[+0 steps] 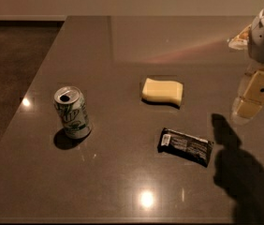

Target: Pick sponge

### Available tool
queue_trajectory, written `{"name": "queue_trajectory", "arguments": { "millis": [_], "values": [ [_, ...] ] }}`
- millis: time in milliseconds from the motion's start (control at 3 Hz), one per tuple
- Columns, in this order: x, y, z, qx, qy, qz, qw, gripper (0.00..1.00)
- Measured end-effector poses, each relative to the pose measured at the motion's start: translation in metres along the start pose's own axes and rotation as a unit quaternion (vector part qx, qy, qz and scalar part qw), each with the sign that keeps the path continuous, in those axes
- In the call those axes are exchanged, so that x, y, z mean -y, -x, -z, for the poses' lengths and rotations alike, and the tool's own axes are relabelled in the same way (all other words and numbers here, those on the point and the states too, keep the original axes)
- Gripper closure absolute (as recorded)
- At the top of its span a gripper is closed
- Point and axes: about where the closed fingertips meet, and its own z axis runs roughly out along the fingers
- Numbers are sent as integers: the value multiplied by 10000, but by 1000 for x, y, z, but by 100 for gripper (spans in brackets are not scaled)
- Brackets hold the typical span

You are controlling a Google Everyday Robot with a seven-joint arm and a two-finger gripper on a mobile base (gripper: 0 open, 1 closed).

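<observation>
Dark, glossy tabletop (122, 186) fills the view. At its right edge the gripper (254, 97) hangs above the surface, holding nothing; whether it is spread or closed cannot be told. Left of it, well apart, the sponge (162, 91) lies flat mid-table. A black candy-bar wrapper (185, 146) lies nearer the front, and a soda can (72, 112) stands upright far left.

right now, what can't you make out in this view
- hand, camera view: at the right edge above the table, right of the sponge; its upper part is cut off by the frame edge.
- can, camera view: label text unreadable, back hidden by the can itself.
- black wrapper, camera view: its print is unreadable.
- table: front right corner lost in dark shadow.
</observation>
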Motion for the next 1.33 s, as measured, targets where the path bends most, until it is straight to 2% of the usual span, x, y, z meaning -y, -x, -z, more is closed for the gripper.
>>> {"name": "queue_trajectory", "arguments": {
  "millis": [333,667,1333],
  "values": [
    [1,1,0,18,-10,-9,10000,0],
    [8,12,-16,221,93,-11,9997,0],
    [23,41,-67,604,442,-39,9972,0]
  ]
}}
